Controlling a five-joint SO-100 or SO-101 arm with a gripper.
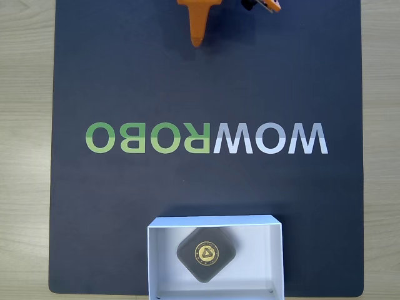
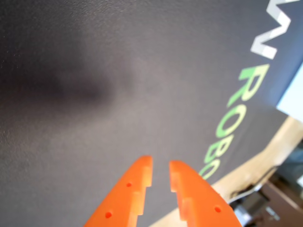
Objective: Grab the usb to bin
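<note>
The usb (image 1: pixel 205 253), a small dark grey rounded square pad with a round gold emblem, lies flat inside the bin (image 1: pixel 212 220), turned like a diamond. The bin is a white open-top box at the bottom middle of the fixed view. My orange gripper (image 1: pixel 198 41) hangs far from it at the top edge of the mat, pointing down toward the logo. In the wrist view the gripper (image 2: pixel 161 163) has its two orange fingers drawn nearly together, only a thin slit between the tips and nothing held, above bare mat.
A dark mat (image 1: pixel 125 75) with the WOWROBO logo (image 1: pixel 206 138) covers most of the light wooden table (image 1: pixel 25 125). The wrist view shows the mat's edge, table and some dark clutter (image 2: pixel 265 203) beyond it.
</note>
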